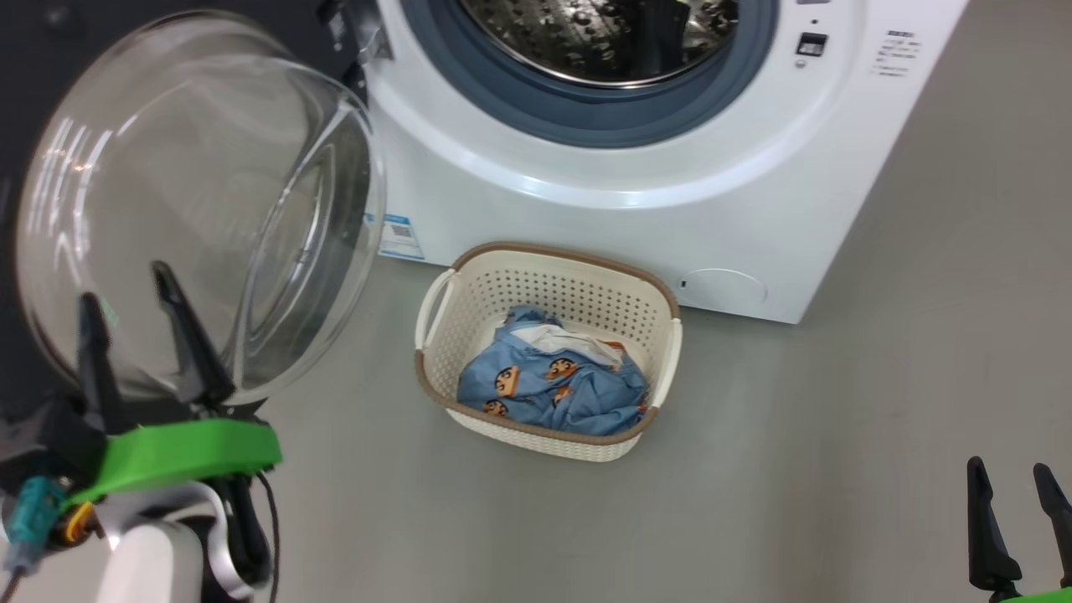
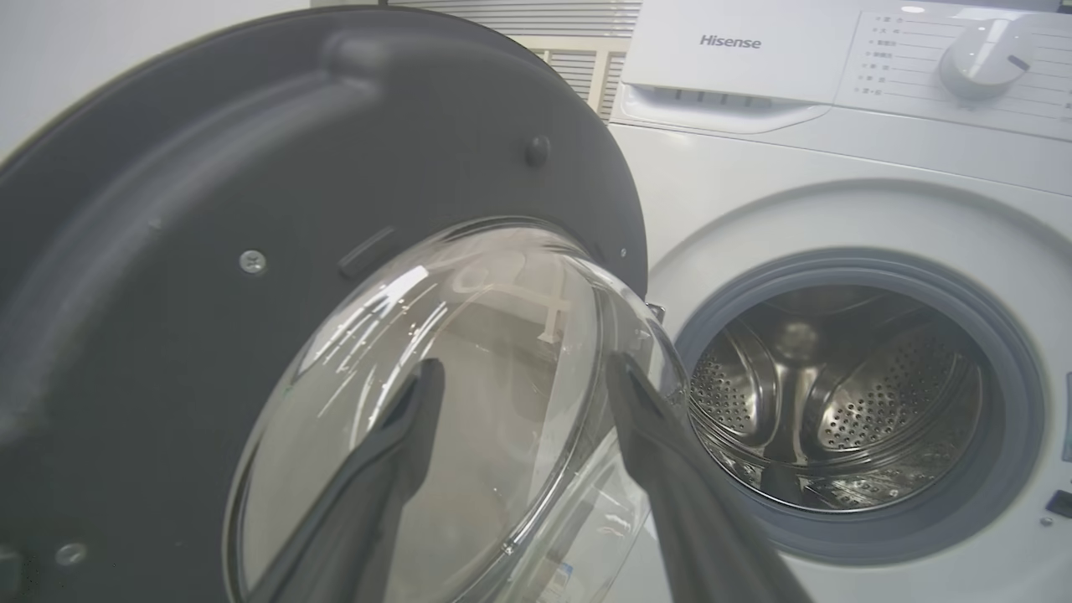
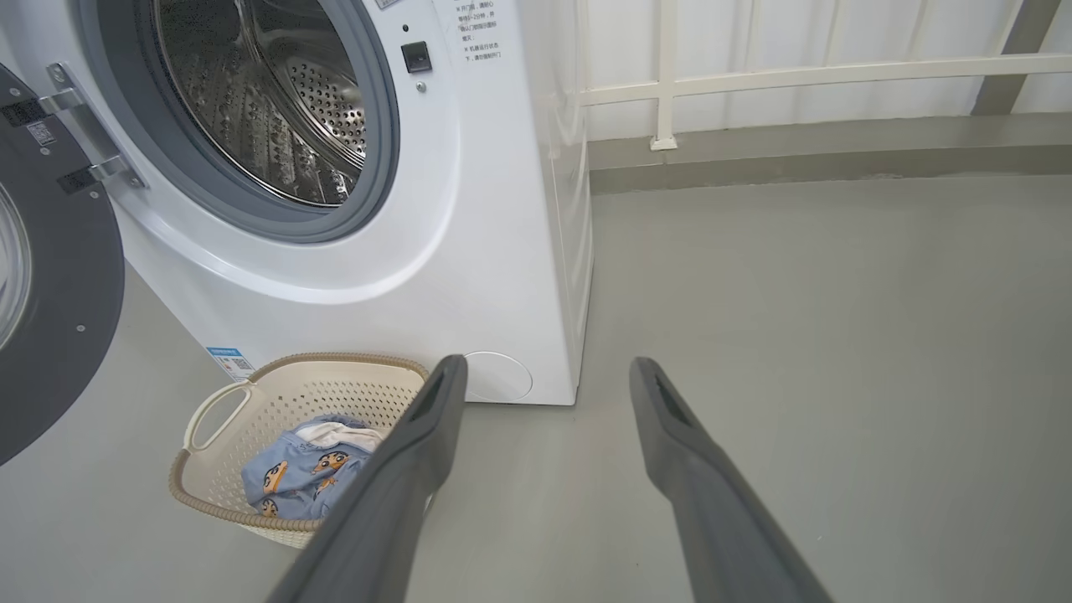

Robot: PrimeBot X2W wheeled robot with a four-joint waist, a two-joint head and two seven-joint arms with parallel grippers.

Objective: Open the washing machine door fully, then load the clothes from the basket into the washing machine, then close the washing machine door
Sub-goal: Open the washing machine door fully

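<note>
The washing machine (image 1: 670, 209) stands ahead with its steel drum (image 2: 837, 410) exposed. Its door (image 1: 193, 201) is swung out to the left, the clear glass bowl (image 2: 452, 402) bulging towards me. My left gripper (image 1: 126, 310) is open right in front of that glass, with nothing between its fingers. On the floor before the machine sits the cream basket (image 1: 469, 301), and the light blue clothes (image 1: 553, 385) lie bundled inside it. My right gripper (image 1: 1009, 477) hangs open at the lower right, well away from the basket (image 3: 243, 402) and the clothes (image 3: 301, 473).
Grey floor (image 1: 879, 419) spreads to the right of the machine and in front of the basket. A white railing (image 3: 754, 75) and wall run behind the machine's right side. A blue label sticker (image 1: 400, 236) sits low on the machine's front, a round cover (image 1: 722, 287) further right.
</note>
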